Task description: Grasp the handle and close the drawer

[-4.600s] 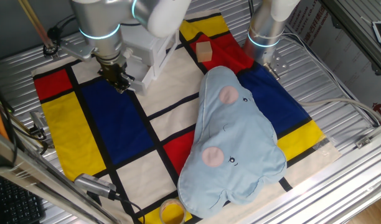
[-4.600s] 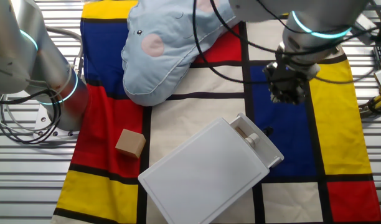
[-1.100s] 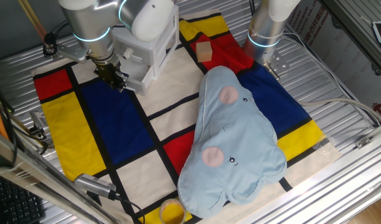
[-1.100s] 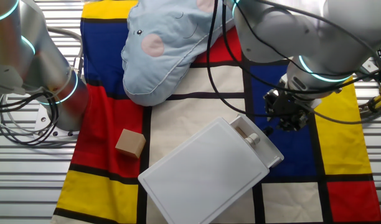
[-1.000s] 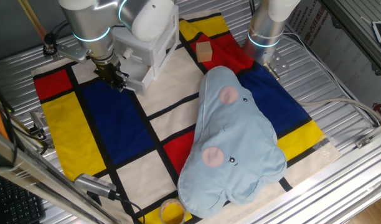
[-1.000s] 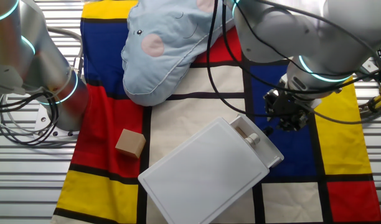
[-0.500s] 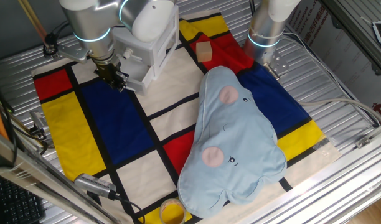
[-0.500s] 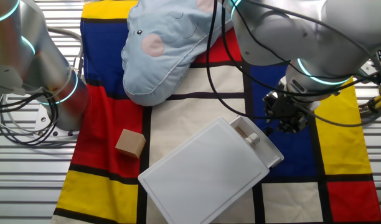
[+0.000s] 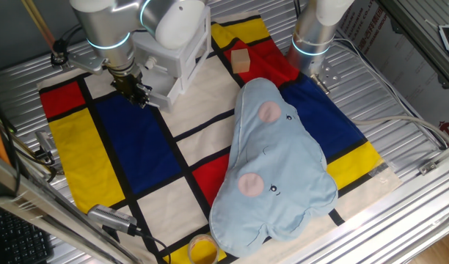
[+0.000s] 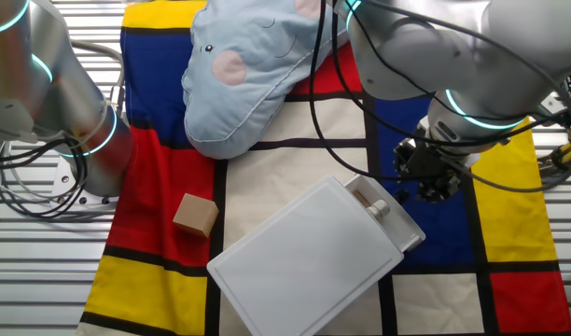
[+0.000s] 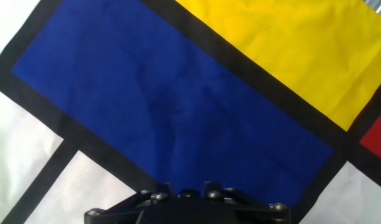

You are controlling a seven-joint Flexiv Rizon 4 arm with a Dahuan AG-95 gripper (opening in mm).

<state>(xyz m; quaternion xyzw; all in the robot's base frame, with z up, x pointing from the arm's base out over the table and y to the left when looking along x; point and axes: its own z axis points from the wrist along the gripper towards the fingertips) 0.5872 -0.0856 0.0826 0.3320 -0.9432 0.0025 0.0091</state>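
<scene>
The small white cabinet (image 10: 304,261) lies on the patchwork cloth, also seen in both fixed views (image 9: 173,51). Its drawer (image 10: 390,217) stands slightly pulled out, with a small white handle (image 10: 379,208) on the cabinet's front above it. My gripper (image 10: 429,184) hangs low over the blue patch, just beside the drawer front, apart from the handle; it also shows in both fixed views (image 9: 136,94). In the hand view only the short finger stubs of the gripper (image 11: 187,185) show over blue cloth, with a gap between them and nothing held. The drawer is out of the hand view.
A large light-blue plush (image 9: 272,161) covers the right of the cloth. A tan wooden cube (image 10: 195,215) sits on the red patch by the cabinet. A second arm's base (image 9: 312,37) stands at the far edge. A yellow roll (image 9: 201,249) lies near the front.
Since 4.6 s ago my gripper has moved lower and closer to the drawer front. Over the last second it has barely shifted. The drawer has not moved.
</scene>
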